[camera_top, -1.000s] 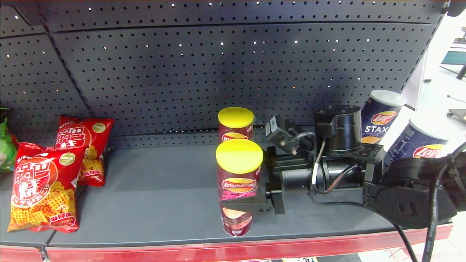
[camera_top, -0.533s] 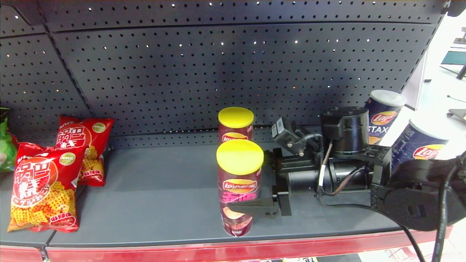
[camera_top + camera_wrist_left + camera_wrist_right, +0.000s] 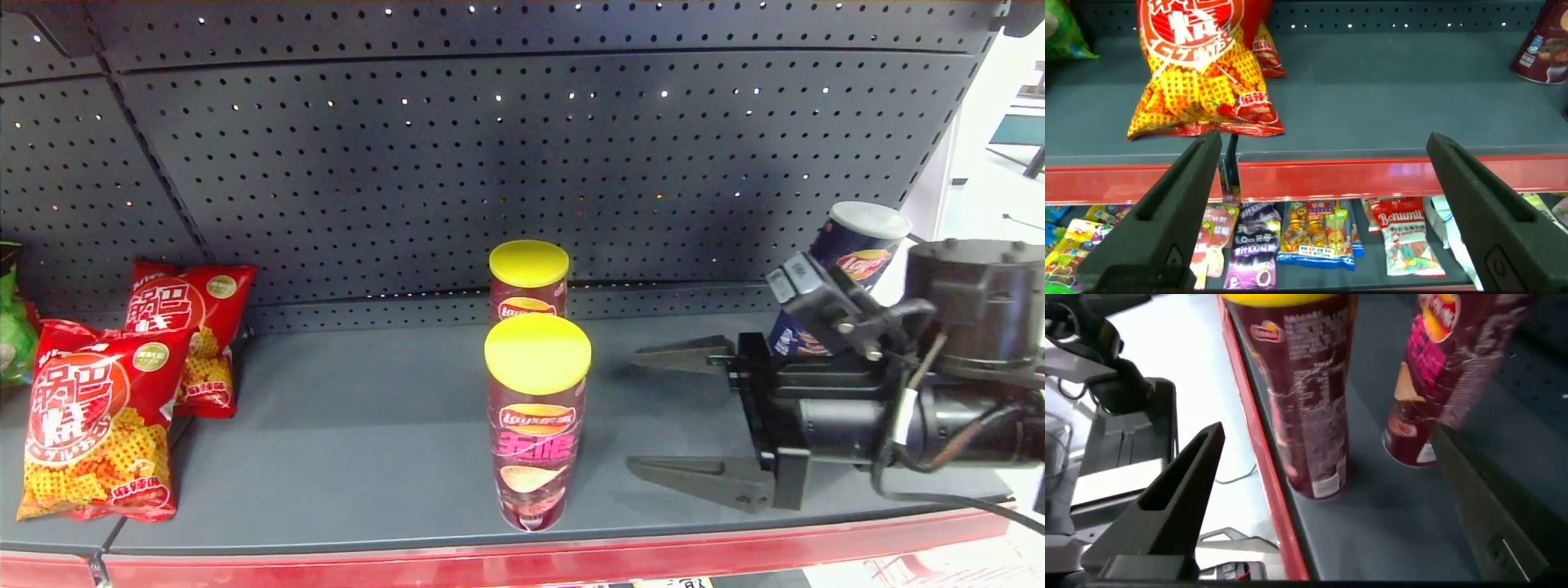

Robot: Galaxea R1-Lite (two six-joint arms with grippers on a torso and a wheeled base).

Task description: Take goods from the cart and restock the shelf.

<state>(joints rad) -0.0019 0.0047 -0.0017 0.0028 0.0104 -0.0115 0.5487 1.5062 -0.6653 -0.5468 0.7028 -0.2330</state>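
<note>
Right tool (image 3: 635,411): jaws spread wide, empty, lying level over the deck just right of the near can, not touching it.
Left tool (image 3: 1324,143): jaws also wide apart, empty, low before the red front lip (image 3: 1315,171), near the left-hand bags.
Shelf (image 3: 367,433): dark deck, perforated back panel (image 3: 490,163).
Snack bags (image 3: 94,420): two red, far left, one behind the other; soft.
Blue can (image 3: 865,237): far right, by the back panel, lower part hidden by the arm.
Near can (image 3: 536,425): maroon, upright, centre of deck, close to the front lip.
Far can (image 3: 528,282): same kind, upright, directly behind, by the back panel.
Handling, judged: stiff tube, probably light; tall and narrow, so easily toppled; glossy wrap likely slick. Best held across mid-body, below the yellow lid (image 3: 537,353), never by the lid.
</note>
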